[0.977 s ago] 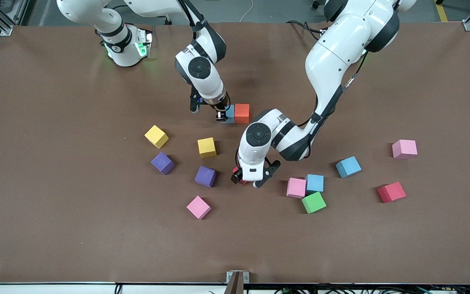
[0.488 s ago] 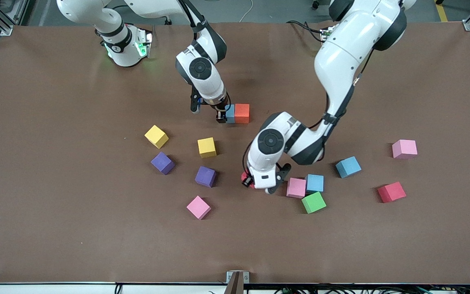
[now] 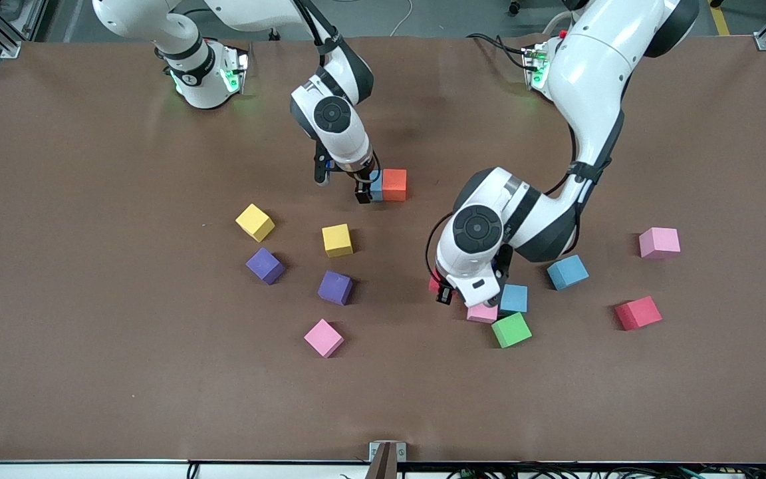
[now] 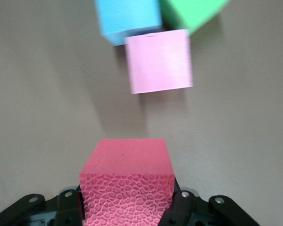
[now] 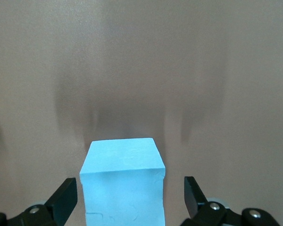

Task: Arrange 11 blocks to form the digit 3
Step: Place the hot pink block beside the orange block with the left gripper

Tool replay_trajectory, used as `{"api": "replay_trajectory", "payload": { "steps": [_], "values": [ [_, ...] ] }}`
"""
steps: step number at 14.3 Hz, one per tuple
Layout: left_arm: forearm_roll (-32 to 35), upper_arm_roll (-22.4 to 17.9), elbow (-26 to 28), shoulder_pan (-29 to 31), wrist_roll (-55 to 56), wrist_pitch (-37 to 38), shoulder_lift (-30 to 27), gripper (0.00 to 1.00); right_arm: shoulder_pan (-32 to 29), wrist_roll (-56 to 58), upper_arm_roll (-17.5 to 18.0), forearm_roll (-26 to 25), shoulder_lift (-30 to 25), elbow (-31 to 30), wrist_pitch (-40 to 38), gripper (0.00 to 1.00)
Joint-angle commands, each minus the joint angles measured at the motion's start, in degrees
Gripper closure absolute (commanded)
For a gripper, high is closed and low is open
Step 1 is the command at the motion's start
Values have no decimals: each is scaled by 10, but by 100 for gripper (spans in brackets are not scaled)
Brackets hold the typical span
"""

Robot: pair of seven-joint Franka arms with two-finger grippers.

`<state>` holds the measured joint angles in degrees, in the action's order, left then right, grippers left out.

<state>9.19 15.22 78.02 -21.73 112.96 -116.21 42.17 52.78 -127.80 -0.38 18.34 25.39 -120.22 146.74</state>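
Left hand [image 3: 445,291] hides most of red block [image 4: 127,181]

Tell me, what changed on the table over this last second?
The left gripper, shut on a red block, carried it toward the left arm's end, up to the pink block by the blue and green ones. The right gripper stayed at the blue block beside the orange block, fingers apart. Loose blocks stayed put.
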Motion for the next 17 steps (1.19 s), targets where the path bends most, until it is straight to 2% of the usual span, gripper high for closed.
{"api": "replay_trajectory", "payload": {
  "steps": [1, 4, 9, 11, 13, 15, 17],
  "values": [
    [-30, 1, 140, 16, 57, -57, -89, 86, 7, 15, -5, 10, 2, 8, -17, 0],
    [-41, 1, 291, 12, 95, -164, -168, 85, 6, 22, -6, 10, -2, 8, -36, 0],
    [-36, 15, 356, -10, 223, -174, -173, 84, -15, 61, -12, 6, -42, 34, -127, 0],
    [-35, 17, 400, -24, 240, -208, -187, 84, -30, 88, -16, -1, -60, 48, -162, 0],
    [-36, 22, 447, -32, 258, -260, -206, 84, -34, 124, -32, -35, -80, 49, -181, 0],
    [-35, 33, 458, -41, 280, -270, -210, 84, -37, 177, -44, -72, -87, 51, -193, 0],
    [-35, 34, 476, -52, 299, -291, -212, 84, -49, 252, -59, -86, -87, 54, -193, 0]
  ]
}}
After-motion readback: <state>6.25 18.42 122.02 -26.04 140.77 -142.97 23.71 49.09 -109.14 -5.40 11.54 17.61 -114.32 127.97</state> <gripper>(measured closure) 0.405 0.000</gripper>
